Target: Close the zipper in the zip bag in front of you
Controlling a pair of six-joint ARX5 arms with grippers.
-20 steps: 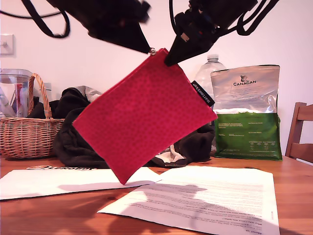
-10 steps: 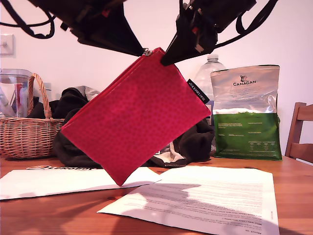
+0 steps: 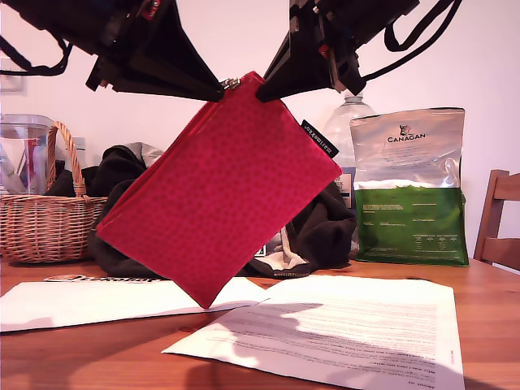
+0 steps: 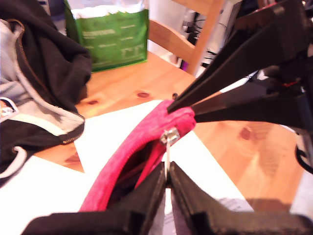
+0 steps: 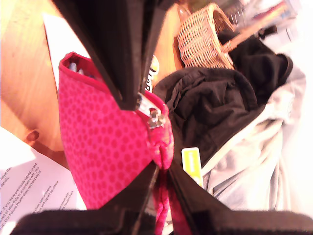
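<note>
My first gripper (image 3: 218, 88) is pinching its jaws together on the small silver pull tab of the red zipper (image 3: 230, 83), coming in from the exterior view's left. In the first wrist view the tab is hanging from the slider (image 4: 169, 137) straight down into my first gripper's (image 4: 167, 169) closed tips.

My second gripper (image 3: 262, 93) is reaching in from the exterior view's right and clamping the top corner of the flat red-pink fabric zip bag with darker dots (image 3: 219, 195). The second wrist view is showing the jaws of my second gripper (image 5: 161, 169) squeezing the pink cloth just beside the slider (image 5: 155, 119).

The zip bag is hanging tilted in the air between the two grippers. Its lowest corner is pointing down at a white printed paper sheet (image 3: 341, 325) on the wooden table (image 3: 81, 357); I cannot tell whether it is touching. The slider is sitting at the top corner, and in the first wrist view the bag's mouth (image 4: 132, 164) is gaping dark below it.

Behind the bag a black jacket (image 3: 122, 211) is lying in a heap, with a wicker basket (image 3: 41, 219) at the exterior view's left and a green-and-silver foil bag (image 3: 410, 187) standing at its right
</note>
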